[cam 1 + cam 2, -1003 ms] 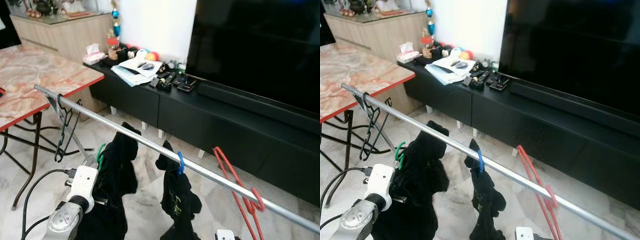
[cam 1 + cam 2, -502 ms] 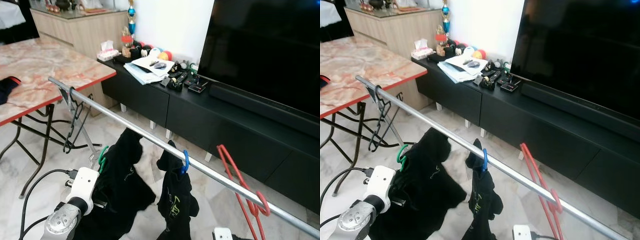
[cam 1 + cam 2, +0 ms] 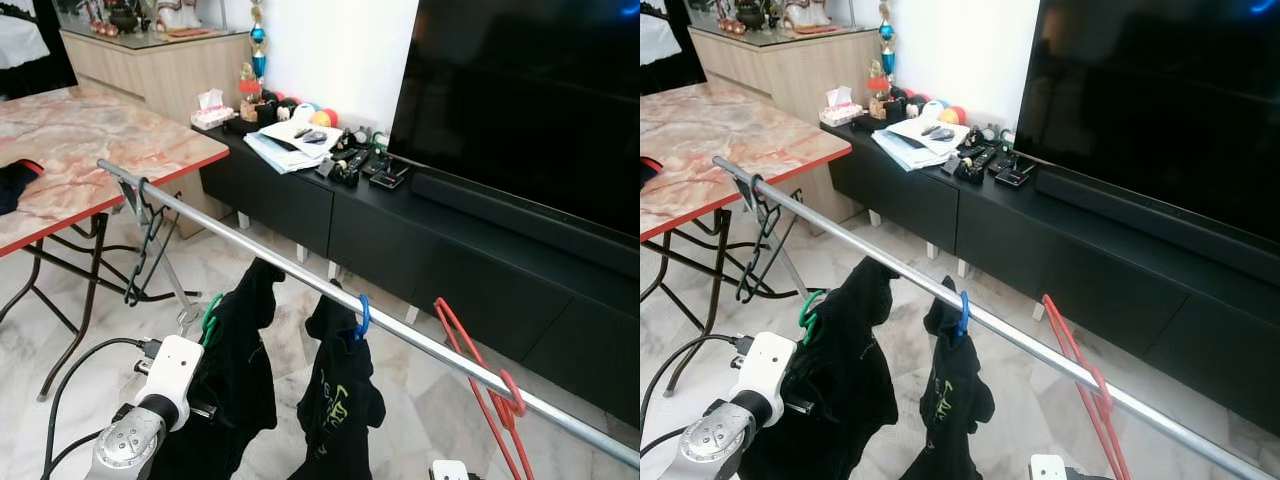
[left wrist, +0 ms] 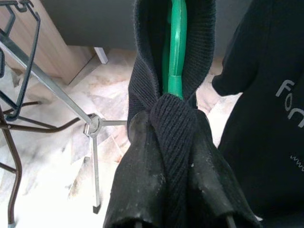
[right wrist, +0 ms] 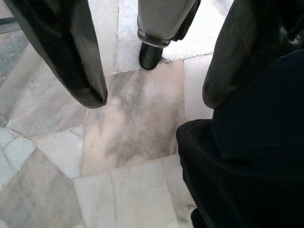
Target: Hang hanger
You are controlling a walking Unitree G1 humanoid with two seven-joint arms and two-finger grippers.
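The green plastic hanger (image 4: 175, 52), draped with a black knit garment (image 3: 240, 370), sits below the slanted silver metal rail (image 3: 300, 278), clamped at its neck by the left pincer (image 4: 176, 161); the right pincer (image 5: 152, 61) stands wide over the marble floor (image 5: 133, 128).

A green hanger (image 4: 175, 42) under a black ribbed garment (image 3: 240, 350) is below a silver rail that carries a blue hanger (image 3: 363, 316) with a black shirt (image 3: 335, 385) lettered in pale green, and a bare red hanger (image 3: 480, 385). The bench (image 3: 90, 150) is pink-veined marble edged red. The floor (image 5: 123, 128) is grey-white marble.
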